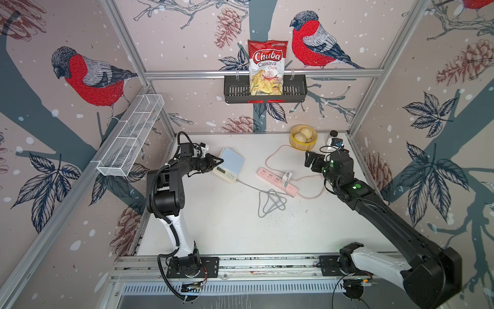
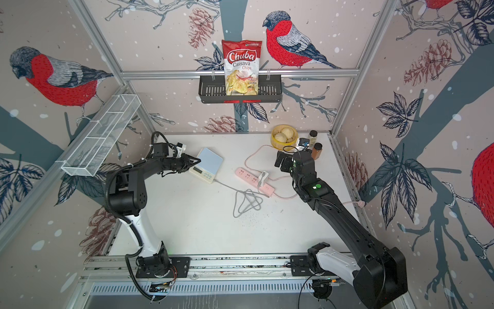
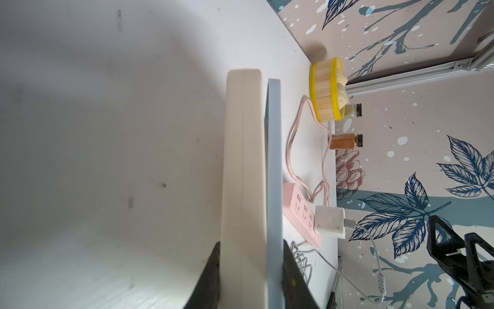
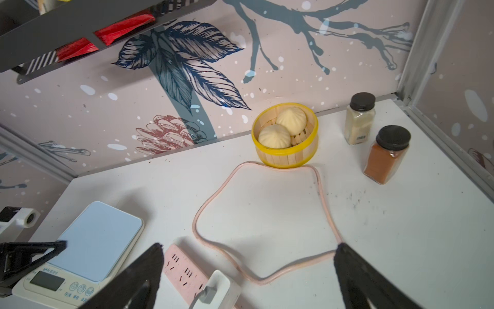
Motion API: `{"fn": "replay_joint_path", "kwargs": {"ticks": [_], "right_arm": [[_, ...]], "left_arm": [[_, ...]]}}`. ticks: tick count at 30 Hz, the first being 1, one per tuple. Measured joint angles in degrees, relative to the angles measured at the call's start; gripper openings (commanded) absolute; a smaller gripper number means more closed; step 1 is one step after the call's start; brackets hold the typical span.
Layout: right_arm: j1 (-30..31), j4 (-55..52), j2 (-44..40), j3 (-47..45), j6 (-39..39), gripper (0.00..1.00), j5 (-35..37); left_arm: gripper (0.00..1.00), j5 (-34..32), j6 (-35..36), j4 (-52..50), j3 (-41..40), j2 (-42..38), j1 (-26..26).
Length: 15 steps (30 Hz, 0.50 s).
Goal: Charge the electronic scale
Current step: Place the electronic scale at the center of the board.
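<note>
Nearest the rail, the grey cable (image 1: 250,185) lies in a loose coil on the desk. It runs from the electronic scale (image 1: 232,160) to the white charger (image 1: 287,176), which is seated in the pink power strip (image 1: 270,176). No view confirms that the plug is fully home in the scale. The scale is held tilted up over the left part of the desk. The left claw (image 1: 219,161) is clamped on its edge, one finger against the cream base and one against the blue top. Hazard: lifting or dragging the scale takes up the coil's slack and may pull the plug or unseat the charger; the squeeze also loads the weighing top. The right claw (image 1: 312,161) hangs spread wide and empty above the strip's far end. Hazard: a descent here may snag the pink cord (image 4: 194,224) or knock the charger sideways. Farther back, the steamer basket (image 4: 286,157) and the spice jars (image 4: 359,120) stand near the wall; a wide right-arm sweep may topple them.
</note>
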Motion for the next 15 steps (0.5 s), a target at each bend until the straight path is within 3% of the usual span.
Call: {"fn": "replay_joint_path", "kwargs": {"ticks": [2, 6, 8, 10, 15], "right_arm": [[-1.1, 0.0, -0.2, -1.0, 0.1, 1.0, -0.5], [-1.8, 0.5, -0.3, -1.3, 0.1, 1.0, -0.8], [-1.9, 0.2, -0.2, -0.5, 0.1, 1.0, -1.1], [-1.9, 0.0, -0.2, 0.7, 0.0, 1.0, -1.3], [-2.1, 0.1, -1.9, -0.1, -1.2, 1.0, -0.3]], "left_arm": [[0.06, -0.2, 1.0, -0.1, 1.9, 1.4, -0.6], [0.3, -0.5, 2.8, -1.0, 3.6, 2.5, -1.0], [0.36, -1.4, 4.1, -1.9, 3.8, 2.5, -1.1], [0.4, -4.7, 5.6, -3.3, 3.8, 2.5, -1.2], [0.64, -15.0, 9.1, -7.7, 3.8, 0.0, -1.2]]}}
